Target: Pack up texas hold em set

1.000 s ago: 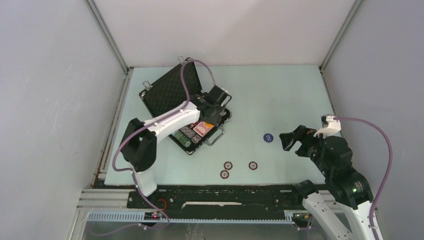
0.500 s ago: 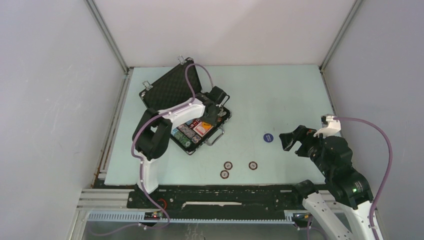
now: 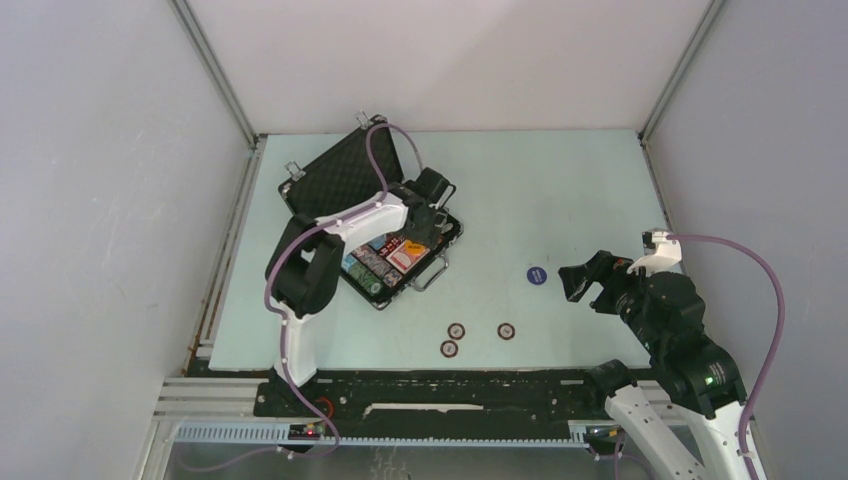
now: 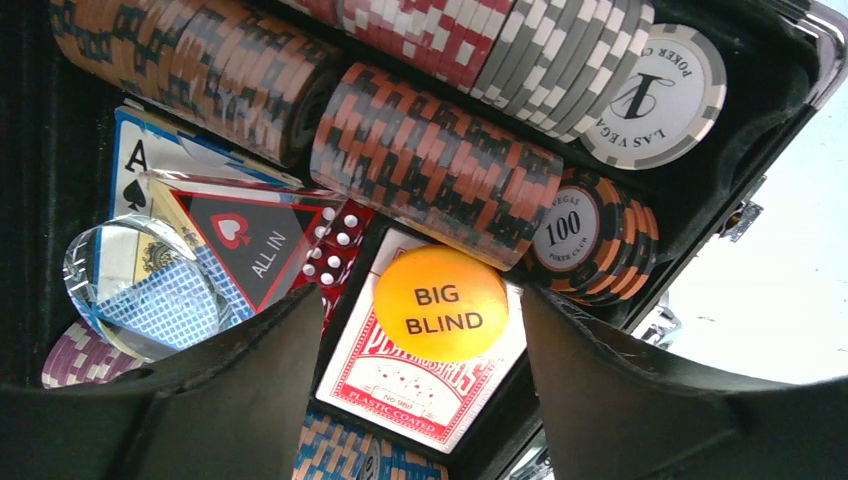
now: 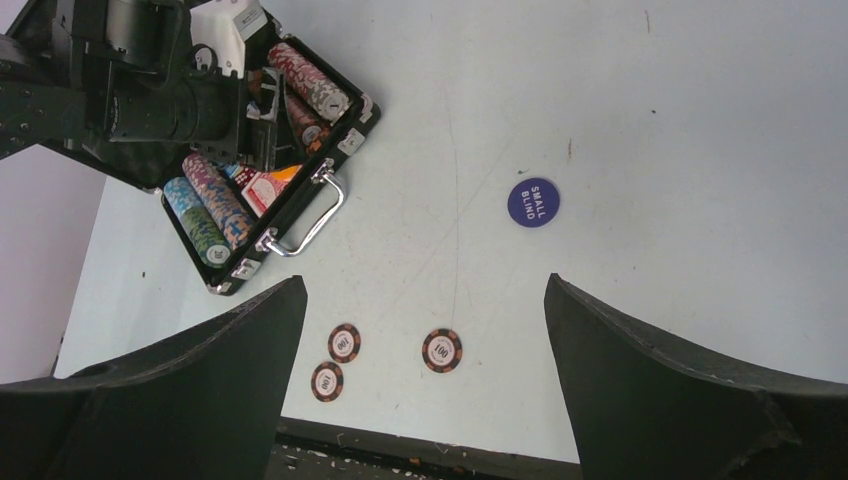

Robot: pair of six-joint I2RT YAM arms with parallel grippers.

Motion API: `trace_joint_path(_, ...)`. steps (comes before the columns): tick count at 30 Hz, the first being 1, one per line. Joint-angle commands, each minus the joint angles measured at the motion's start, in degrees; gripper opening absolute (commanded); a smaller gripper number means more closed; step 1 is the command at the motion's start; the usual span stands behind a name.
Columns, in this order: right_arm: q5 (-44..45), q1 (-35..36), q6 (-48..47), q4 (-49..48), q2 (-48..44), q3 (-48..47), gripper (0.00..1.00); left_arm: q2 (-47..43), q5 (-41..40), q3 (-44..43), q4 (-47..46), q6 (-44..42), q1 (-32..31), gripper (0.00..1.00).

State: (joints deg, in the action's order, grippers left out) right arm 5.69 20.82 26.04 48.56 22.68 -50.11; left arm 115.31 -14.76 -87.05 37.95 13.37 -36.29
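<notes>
Nearest the arms, three loose chips (image 3: pixel 456 330) lay on the table (image 3: pixel 560 190), close to its front edge and between the two bases. A little farther on, the blue button (image 5: pixel 533 202) sat alone, to the left of the right gripper (image 5: pixel 425 285). That gripper's jaws stood wide apart with nothing in them. It was clearly the nearer arm to the button, with bare table all round it for a straight approach.

Farther back and to the left sat the case (image 3: pixel 432 262), its long axis running diagonally, its handle (image 5: pixel 310 215) on the near side and its lid (image 3: pixel 345 180) propped up at the far side. The left gripper (image 4: pixel 420 310) hung low over the open tray, jaws apart. Between them the orange button (image 4: pixel 441 303) lay flat on the red deck (image 4: pixel 400 385), touching neither finger. I judged it already put down. The rows of chips crowded close round it, so straight up looked like the safest way out.
</notes>
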Motion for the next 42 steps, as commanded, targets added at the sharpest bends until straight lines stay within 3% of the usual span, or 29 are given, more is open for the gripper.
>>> trace_joint_path(1, 0.0, 0.4, -0.6, -1.4, 0.6, -0.2, 0.99, -0.9, 0.5, -2.1, 0.1, -0.6, 0.4, 0.8)
trace_joint_path(9, 0.1, 0.4, -0.5, -1.6, 0.3, -0.2, 0.99, -13.6, 2.7, 3.0, -3.8, 1.6, -3.0, 0.97)
trace_joint_path(12, 0.3, 0.4, -1.0, -2.4, 0.4, -0.3, 0.99, -15.0, 7.9, 2.9, -7.4, 4.5, -6.2, 0.97)
trace_joint_path(22, 5.2, 0.4, -0.5, -2.3, -5.0, -2.0, 0.99, 4.5, 18.5, -16.8, -10.9, 10.3, -16.4, 0.94)
trace_joint_path(32, 5.1, 0.4, -0.2, -1.3, -5.7, -1.1, 0.99, 23.8, 10.6, -42.2, -3.3, 7.5, -22.9, 0.95)
trace_joint_path(37, 5.0, 0.4, -0.3, -1.5, -6.1, -0.8, 0.99, 26.2, 4.6, -43.1, -1.9, 6.2, -25.0, 0.94)
trace_joint_path(42, 4.6, 0.4, -0.2, -2.0, -5.9, -0.4, 0.99, 28.3, 3.6, -43.6, -1.5, 5.3, -25.6, 0.87)
